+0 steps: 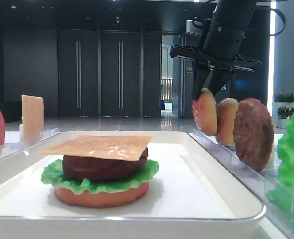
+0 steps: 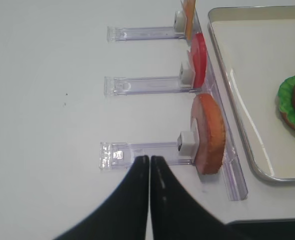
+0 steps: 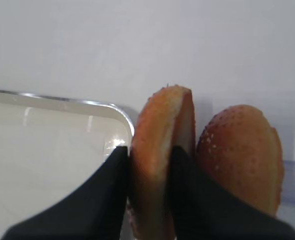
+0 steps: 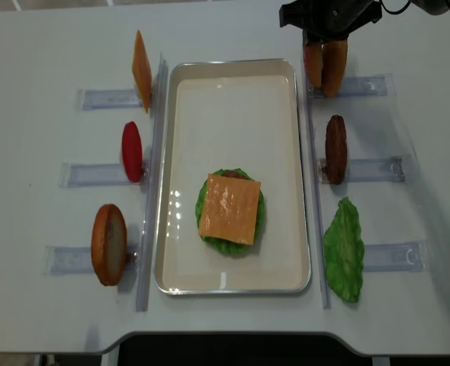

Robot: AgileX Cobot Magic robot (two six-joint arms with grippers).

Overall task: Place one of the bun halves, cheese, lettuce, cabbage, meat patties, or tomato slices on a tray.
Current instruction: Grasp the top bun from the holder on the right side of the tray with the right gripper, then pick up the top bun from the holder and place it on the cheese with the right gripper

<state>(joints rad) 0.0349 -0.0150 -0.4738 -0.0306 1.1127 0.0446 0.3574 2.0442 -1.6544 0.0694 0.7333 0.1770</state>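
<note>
Note the right pincer (image 3: 150,152) closed narrow on the bun top (image 3: 162,125), one finger flat against each face, gripping near the upper edge. Find that bun top standing on edge in its clear holder (image 4: 362,84) just outside the tray (image 4: 233,64), at the far right corner, not yet lifted clear as far as can be judged. Observe a second, paler bun half (image 1: 226,119) upright just beside it on the outer side. Read the on-edge storage as deliberate: presents a thin profile to a pincer coming from above.

Take the gripped piece as the logical next layer. Check the stack on the tray: bun base (image 1: 102,195) at the bottom, then lettuce (image 1: 52,174), patty (image 1: 102,167) and cheese (image 1: 97,147) uppermost. Lacks only a top.

Expect the next move to need a straight lift out of the holder, a carry over the rim, and a turn from upright to dome-up before release. Beware of dragging the neighbouring half out, and of shifting the loose cheese on landing.

Note the left pincer (image 2: 149,159) fully shut and holding nothing, parked over the table beside the holder of a spare bun base (image 2: 207,132), out of the working path.
</note>
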